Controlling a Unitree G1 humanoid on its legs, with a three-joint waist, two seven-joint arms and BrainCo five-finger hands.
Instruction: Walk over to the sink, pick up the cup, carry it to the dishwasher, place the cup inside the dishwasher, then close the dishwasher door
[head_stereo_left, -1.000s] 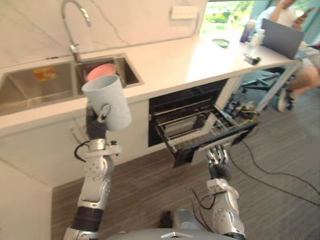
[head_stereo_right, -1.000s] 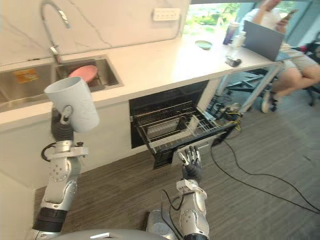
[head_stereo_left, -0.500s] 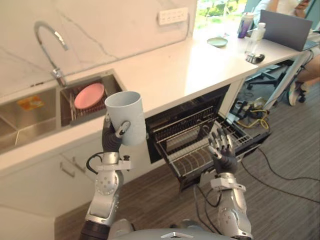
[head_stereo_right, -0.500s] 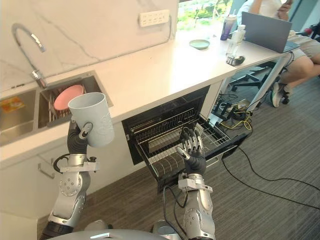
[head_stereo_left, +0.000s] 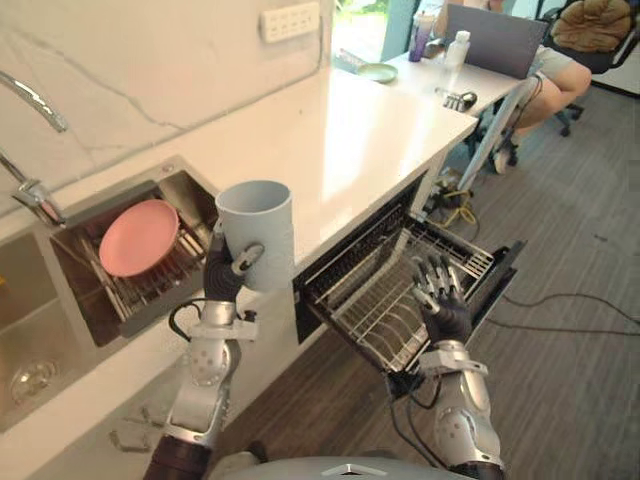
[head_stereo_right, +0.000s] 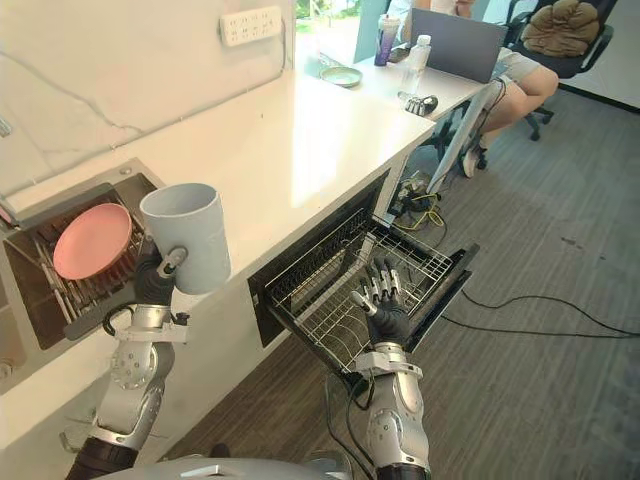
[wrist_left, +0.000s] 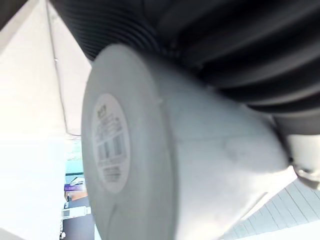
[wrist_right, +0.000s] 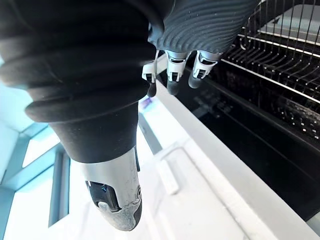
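Tall pale-grey plastic cup (head_stereo_left: 256, 232): upright, clamped by curled fingers and thumb of left hand (head_stereo_left: 224, 278); right hand (head_stereo_left: 441, 308), fingers spread apart, over pulled-out wire dishwasher rack (head_stereo_left: 365, 300); advisable to carry level, then lower into rack just beyond those fingertips.

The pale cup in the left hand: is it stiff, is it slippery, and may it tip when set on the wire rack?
The cup is probably stiff: its round wall shows no dent under the left hand. Its smooth wall may slip. On the wire rack it could tip, being tall for its base.
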